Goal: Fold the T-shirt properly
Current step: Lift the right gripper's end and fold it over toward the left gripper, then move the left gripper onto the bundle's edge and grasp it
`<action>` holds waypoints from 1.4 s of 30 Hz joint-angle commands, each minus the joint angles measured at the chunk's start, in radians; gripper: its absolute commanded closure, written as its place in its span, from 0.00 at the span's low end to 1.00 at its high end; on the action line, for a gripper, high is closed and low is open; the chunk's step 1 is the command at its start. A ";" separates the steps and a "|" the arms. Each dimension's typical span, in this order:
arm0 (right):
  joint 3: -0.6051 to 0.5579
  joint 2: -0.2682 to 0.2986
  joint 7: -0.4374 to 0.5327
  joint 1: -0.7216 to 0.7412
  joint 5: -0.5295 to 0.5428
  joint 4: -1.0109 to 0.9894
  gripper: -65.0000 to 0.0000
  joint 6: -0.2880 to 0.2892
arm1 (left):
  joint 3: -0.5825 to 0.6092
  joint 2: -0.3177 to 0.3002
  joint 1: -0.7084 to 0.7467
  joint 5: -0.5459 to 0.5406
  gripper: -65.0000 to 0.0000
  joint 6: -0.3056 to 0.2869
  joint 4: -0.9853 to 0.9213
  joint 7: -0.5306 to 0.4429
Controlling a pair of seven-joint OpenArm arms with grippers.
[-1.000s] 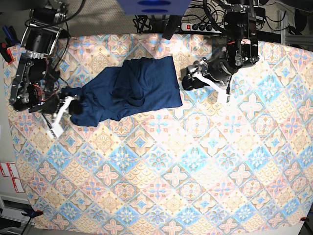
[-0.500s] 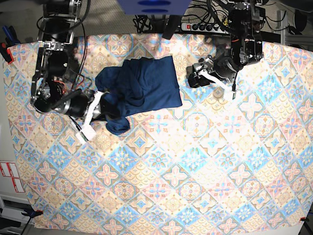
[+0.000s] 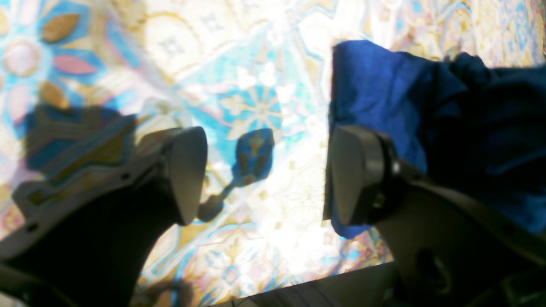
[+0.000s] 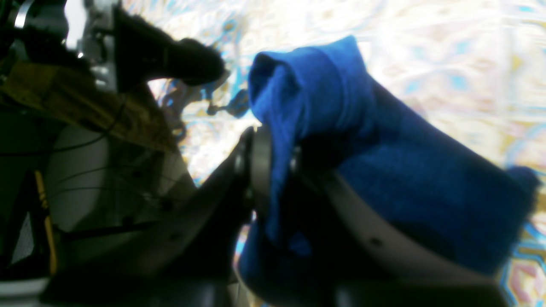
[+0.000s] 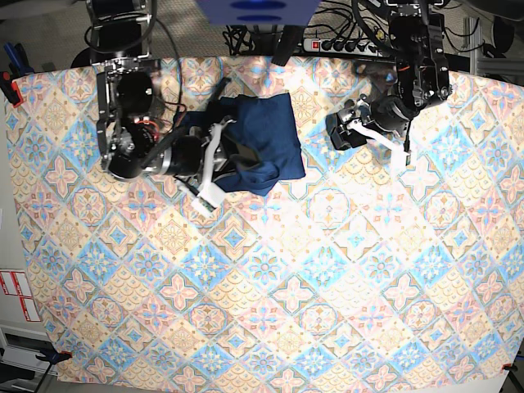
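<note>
The T-shirt sits bunched up near the top-middle of the worktop, on the pastel tile-patterned tablecloth. It's a rough dark navy lump, with the flatter part up top and to the base view's right, and a messy pile of folds along its lower left edge.

The right hand (on the left side in the base view) is right at that lower left edge, clenched on a fold of the T-shirt. From the right wrist view you can see it pretty well: a thick wad of blue knit fabric is pinched between the two fingers and drapes over the nearer one, with the cuff-like end sticking up above the hand. It's blurry, but the fabric is clearly caught in there.

The left hand is off to the base view's right of the shirt, apart from it, and it's released, holding nothing. The left wrist view shows its fingers spread wide with only tablecloth between them, and the shirt's edge lying just past the outer side of one finger. Can't tell whether that finger actually touches the cloth or just hovers beside it.
</note>
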 commanded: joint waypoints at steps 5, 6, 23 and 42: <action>-0.066 -0.007 0.089 0.021 -0.104 -0.030 0.96 0.003 | 0.000 -0.003 -0.008 -0.013 0.32 -0.005 0.020 -0.006; -0.083 -0.007 0.108 0.021 -0.127 -0.036 0.94 0.003 | 0.000 -0.003 -0.008 -0.013 0.32 -0.005 0.020 -0.006; 0.000 0.065 0.141 0.080 -0.214 -0.007 0.61 0.003 | 0.000 -0.005 -0.007 -0.013 0.32 -0.005 0.020 -0.008; 0.058 0.079 0.144 0.086 -0.216 -0.030 0.73 0.003 | 0.191 -0.029 -0.177 0.028 0.32 -0.006 0.041 -0.002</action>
